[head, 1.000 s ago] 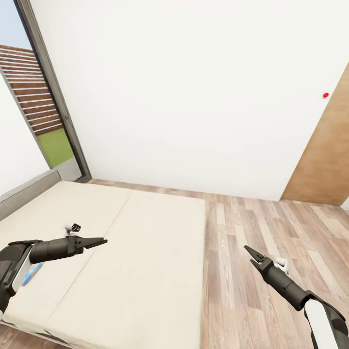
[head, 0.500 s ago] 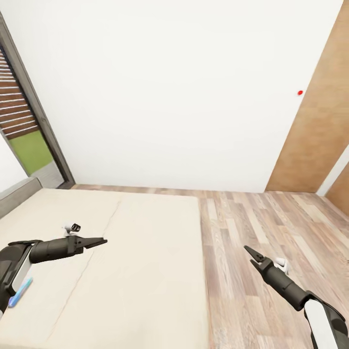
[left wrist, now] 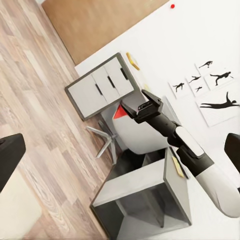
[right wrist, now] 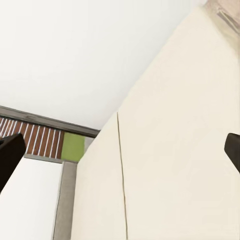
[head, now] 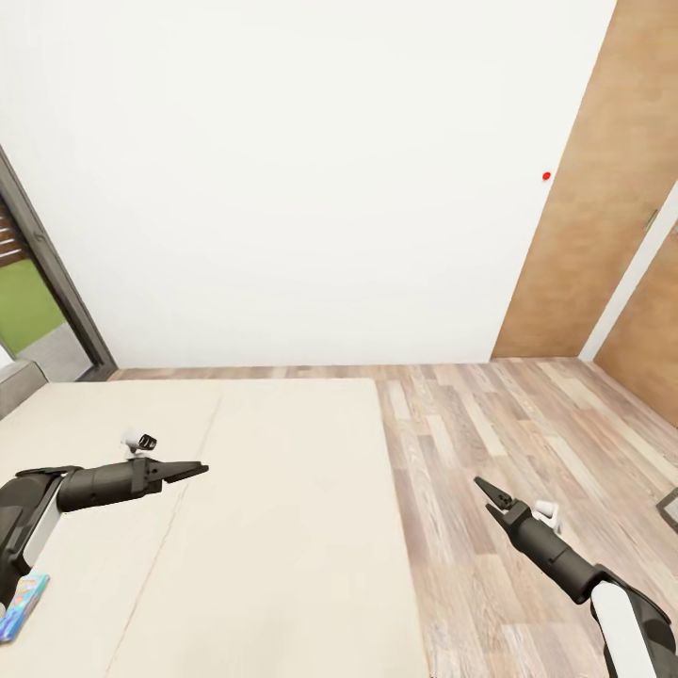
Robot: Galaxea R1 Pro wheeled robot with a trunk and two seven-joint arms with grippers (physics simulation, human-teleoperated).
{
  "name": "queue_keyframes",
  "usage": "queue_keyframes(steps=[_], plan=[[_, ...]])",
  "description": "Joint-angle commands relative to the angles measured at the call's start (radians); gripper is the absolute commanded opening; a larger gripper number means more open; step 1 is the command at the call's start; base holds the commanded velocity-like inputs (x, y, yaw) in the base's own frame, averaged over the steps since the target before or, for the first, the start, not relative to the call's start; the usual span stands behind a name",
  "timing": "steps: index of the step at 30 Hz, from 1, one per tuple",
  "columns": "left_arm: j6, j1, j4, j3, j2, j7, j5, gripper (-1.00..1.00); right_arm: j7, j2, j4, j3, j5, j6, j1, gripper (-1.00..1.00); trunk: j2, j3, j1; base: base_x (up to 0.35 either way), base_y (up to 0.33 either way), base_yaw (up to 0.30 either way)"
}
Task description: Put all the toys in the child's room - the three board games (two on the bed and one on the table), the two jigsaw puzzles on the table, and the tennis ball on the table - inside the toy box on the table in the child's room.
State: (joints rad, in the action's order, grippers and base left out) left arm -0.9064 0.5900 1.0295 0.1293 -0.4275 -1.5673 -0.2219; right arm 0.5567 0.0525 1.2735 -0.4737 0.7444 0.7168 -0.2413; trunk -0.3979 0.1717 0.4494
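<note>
A small blue board game (head: 21,607) lies flat on the beige bed (head: 254,527), at the lower left edge of the head view. My left gripper (head: 200,467) hovers open over the bed, ahead of the box and holding nothing. My right gripper (head: 482,493) is open and empty above the wood floor, to the right of the bed. In the left wrist view the right gripper (left wrist: 141,106) shows with its jaws apart. The toy box and tennis ball are out of view.
A plain white wall (head: 301,188) faces me, with a wooden door (head: 593,217) at the right and a dark window frame (head: 47,273) at the left. The left wrist view shows a drawer unit (left wrist: 102,85), a white chair (left wrist: 132,137), a grey desk (left wrist: 145,192) and black silhouette pictures (left wrist: 215,90).
The head view has swung to the right: bed, window and wall slid left, more door came in, and the blue box now sits lower. Both arms keep their pose.
</note>
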Motion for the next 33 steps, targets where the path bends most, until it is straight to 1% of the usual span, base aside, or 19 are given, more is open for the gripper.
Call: queue_keyframes(steps=[1,20,28,33], plan=[[-0.011,0.001,0.000,0.000,0.000,-0.004,-0.001,1.00,0.001,-0.001,0.001,-0.002,0.003,0.007,-0.001,1.00,-0.002,0.002,0.001,0.000,0.286,-0.056],[-0.011,0.001,0.000,0.000,0.000,-0.004,-0.001,1.00,0.001,-0.004,0.001,-0.002,0.003,0.007,-0.001,1.00,-0.002,0.003,0.001,0.000,0.286,-0.005],[-0.011,0.001,0.000,0.000,0.000,-0.004,-0.001,1.00,0.001,-0.004,0.001,-0.002,0.003,0.007,-0.001,1.00,-0.002,0.003,0.001,0.000,0.286,0.178],[-0.011,0.001,0.000,0.000,0.000,-0.004,-0.001,1.00,0.003,-0.004,0.001,-0.002,0.003,0.007,-0.001,1.00,-0.002,0.003,0.001,0.000,0.286,0.071]])
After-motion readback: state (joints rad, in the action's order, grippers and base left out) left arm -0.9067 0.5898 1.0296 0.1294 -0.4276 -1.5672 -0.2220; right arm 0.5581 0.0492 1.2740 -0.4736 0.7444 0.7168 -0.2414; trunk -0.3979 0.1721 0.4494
